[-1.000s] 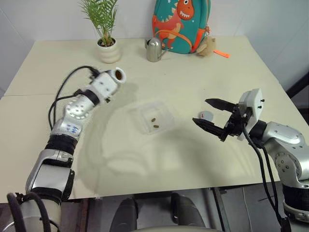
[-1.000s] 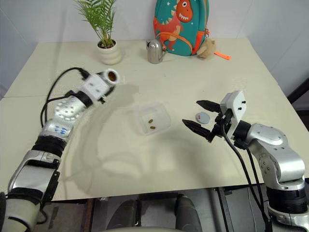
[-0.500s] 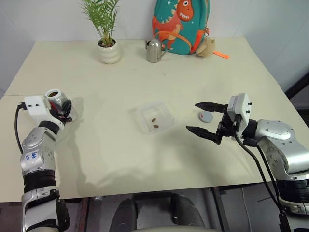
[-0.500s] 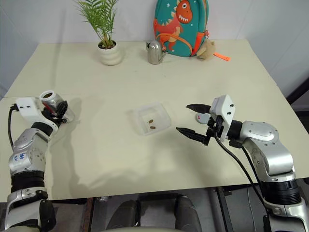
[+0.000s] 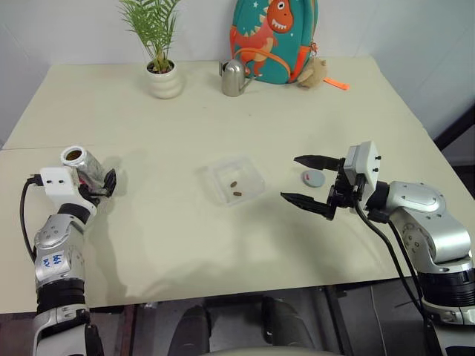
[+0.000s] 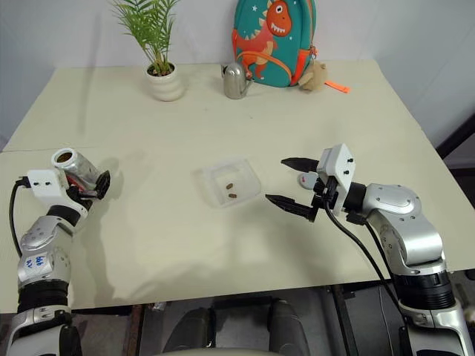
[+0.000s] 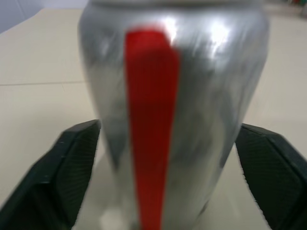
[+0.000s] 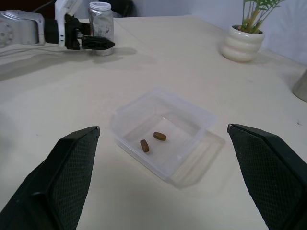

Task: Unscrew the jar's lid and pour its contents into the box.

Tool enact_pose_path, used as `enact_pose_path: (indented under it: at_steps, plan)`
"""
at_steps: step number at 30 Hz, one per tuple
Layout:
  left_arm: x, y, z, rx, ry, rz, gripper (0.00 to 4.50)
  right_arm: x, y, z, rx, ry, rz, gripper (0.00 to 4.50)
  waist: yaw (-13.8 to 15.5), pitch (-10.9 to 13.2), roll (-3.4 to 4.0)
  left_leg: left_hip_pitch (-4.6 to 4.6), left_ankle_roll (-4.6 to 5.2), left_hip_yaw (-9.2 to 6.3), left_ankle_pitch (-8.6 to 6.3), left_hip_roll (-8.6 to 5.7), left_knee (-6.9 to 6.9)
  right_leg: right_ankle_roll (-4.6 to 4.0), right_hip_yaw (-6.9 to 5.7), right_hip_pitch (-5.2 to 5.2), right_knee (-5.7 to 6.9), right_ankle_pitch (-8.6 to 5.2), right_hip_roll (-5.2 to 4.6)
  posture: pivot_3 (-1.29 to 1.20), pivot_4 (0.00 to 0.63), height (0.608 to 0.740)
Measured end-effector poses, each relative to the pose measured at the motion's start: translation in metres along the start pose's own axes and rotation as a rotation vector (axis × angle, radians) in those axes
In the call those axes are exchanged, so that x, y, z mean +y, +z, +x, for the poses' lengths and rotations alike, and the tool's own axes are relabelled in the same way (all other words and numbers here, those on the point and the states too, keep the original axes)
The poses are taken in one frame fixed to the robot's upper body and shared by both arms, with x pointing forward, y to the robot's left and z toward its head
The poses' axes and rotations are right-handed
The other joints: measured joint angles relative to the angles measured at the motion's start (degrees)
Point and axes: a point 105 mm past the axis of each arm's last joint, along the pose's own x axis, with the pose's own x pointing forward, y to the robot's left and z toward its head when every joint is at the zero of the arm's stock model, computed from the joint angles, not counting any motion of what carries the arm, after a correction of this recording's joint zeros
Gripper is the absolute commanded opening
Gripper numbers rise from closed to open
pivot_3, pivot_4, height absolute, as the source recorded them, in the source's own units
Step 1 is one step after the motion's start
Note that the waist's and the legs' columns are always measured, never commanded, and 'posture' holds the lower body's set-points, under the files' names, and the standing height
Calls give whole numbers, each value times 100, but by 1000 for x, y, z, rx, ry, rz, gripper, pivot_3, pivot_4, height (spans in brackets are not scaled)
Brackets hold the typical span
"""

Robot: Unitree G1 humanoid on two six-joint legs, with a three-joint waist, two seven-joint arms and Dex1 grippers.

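Note:
The silvery jar (image 5: 80, 165), with a red stripe (image 7: 151, 120) down its side, stands upright on the table's left part, its open mouth showing brown inside. My left gripper (image 5: 102, 179) is open, one finger on each side of the jar's lower part. The clear box (image 5: 236, 180) lies mid-table with two brown pellets (image 8: 159, 136) of the contents in it. The grey lid (image 5: 312, 178) lies flat to the right of the box. My right gripper (image 5: 289, 178) hovers open between box and lid, holding nothing.
Along the far edge stand a potted plant (image 5: 165, 74), a silver watering can (image 5: 234, 78), a dinosaur backpack (image 5: 271, 37) and a small plush toy (image 5: 315, 72). A seam crosses the table (image 5: 185, 245) on its left side.
My left arm swung left and down, taking the jar from a tilted hold in the air to standing on the table. Its fingers have opened off the jar. The right gripper shifted slightly to the left.

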Motion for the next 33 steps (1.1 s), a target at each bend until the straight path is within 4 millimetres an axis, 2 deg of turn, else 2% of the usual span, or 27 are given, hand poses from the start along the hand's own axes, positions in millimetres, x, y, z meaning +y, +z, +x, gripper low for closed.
enact_pose_path:
  at_steps: [6, 9, 12, 18, 23, 30, 33]
  plan:
    - [11, -2, -46, 93, -211, 299, 4481, 7, -7, -7, 10, 5, 40, 4500, 18, 0, 0, 2, -12, 7, -9, 15, -5, -19, -7, -6, -23, -11, 0, 0, 150, 740]
    - [20, 3, -66, 134, -277, 403, 4481, 6, -10, -16, 32, -3, 47, 4500, 48, 0, 1, 6, -17, 13, -14, 21, -4, -91, -9, -5, -24, -50, -1, 0, 150, 740]
    - [12, 13, -80, 140, -413, 491, 4481, 5, -12, -24, 62, 4, 41, 4500, 55, 0, 0, 9, -19, 19, -16, 25, -2, -115, -9, -2, -28, -56, -2, 0, 150, 740]
    - [-46, 55, -69, -29, -692, 538, 4481, -4, -16, -37, 89, -4, 20, 4500, 42, 1, 2, 40, -18, 34, -15, 28, -5, -120, 0, 21, -29, -51, 1, 0, 150, 740]
    - [-80, 57, -64, -53, -872, 526, 4481, -12, -19, -45, 107, -34, 42, 4500, -29, 1, 2, 47, -16, 38, -17, 43, -15, -94, 8, 12, -17, -38, 21, 0, 150, 740]
    - [-103, 78, -55, -158, -974, 435, 4481, -14, -11, -53, 96, -82, 14, 4500, -15, 1, 2, 47, -12, 37, -20, 50, -13, -73, 7, 12, -15, -28, 29, 0, 150, 740]
    - [-108, 79, -50, -179, -988, 409, 4481, -13, -12, -54, 102, -85, 13, 4500, 4, 1, 2, 47, -12, 38, -20, 50, -9, -75, 9, 12, -16, -29, 30, 0, 150, 740]
